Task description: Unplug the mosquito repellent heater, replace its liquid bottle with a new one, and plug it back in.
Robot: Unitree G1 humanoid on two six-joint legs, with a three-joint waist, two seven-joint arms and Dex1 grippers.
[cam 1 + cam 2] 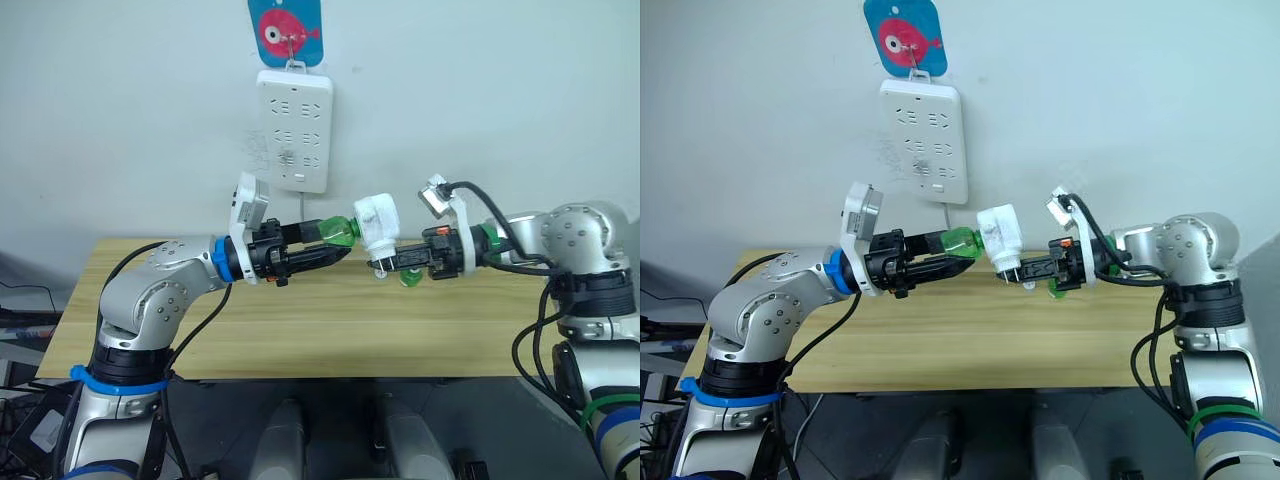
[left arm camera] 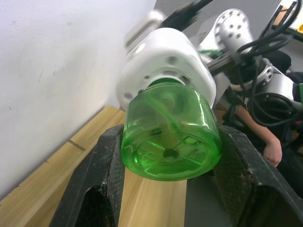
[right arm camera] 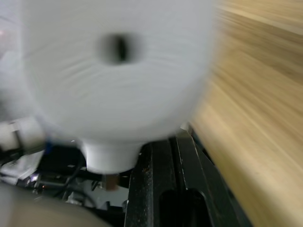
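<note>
Green translucent bottle [image 2: 170, 135] pinched in left jaws [image 1: 335, 246] | rounded white heater [image 1: 378, 226] beside shut right jaws [image 1: 385, 262]

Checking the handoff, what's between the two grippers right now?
The green bottle joined to the white heater, seen from the left eye: left gripper on bottle, right gripper shut beside heater.

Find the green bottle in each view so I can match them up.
Left eye: bottle centre, left of the white heater.
Right eye: bottle centre, again left of the heater.
Left wrist: bottle centre, between the left fingers.
Right wrist: cannot make it out.
Shared landmark: the heater.
</note>
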